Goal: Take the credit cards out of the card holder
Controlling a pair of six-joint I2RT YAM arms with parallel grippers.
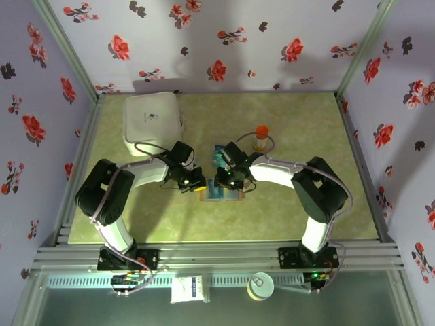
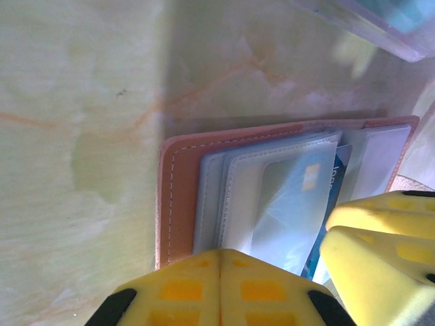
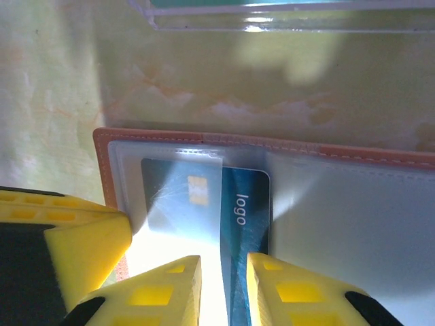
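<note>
The brown card holder lies open and flat on the table, its clear inner sleeves facing up. A dark blue credit card marked "logo" sticks halfway out of a clear sleeve, its gold chip still under the plastic. My right gripper stands over the card's near edge, jaws a little apart, with the card showing in the gap. My left gripper is shut, its tips resting on the holder's sleeve side. The right fingers sit close beside it.
A clear plastic case with something teal inside lies just beyond the holder. A white square box stands at the back left. An orange-capped bottle stands behind the right arm. The two grippers nearly touch at mid-table.
</note>
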